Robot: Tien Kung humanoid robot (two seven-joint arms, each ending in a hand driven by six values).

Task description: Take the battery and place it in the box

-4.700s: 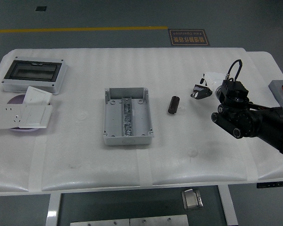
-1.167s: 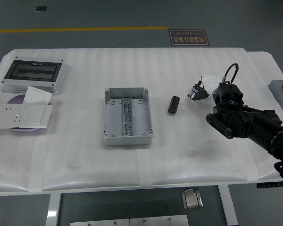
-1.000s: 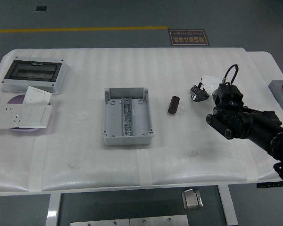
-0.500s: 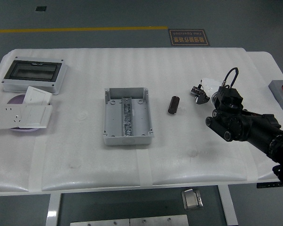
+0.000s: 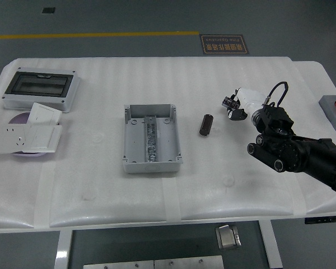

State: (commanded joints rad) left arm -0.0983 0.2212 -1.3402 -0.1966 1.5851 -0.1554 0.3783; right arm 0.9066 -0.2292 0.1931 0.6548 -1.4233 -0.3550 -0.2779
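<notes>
Since our right hand (image 5: 235, 105) hovers empty with fingers loose, the battery (image 5: 206, 124) just left of it lies ungrabbed, box (image 5: 151, 138) open-topped beyond.

Floor sign (image 5: 223, 44) beyond the table's (image 5: 157, 78) far edge — print too small for me to read; nothing else bears legible text.

A grey enclosure (image 5: 38, 89) with a dark clear lid sits at the table's (image 5: 157, 190) far left corner. Just nearer along the left edge lie white socket plates (image 5: 28, 134) (overlapping, atop a purple disc (image 5: 18, 119)). A grey block (image 5: 331, 112) sits at the right edge.
</notes>
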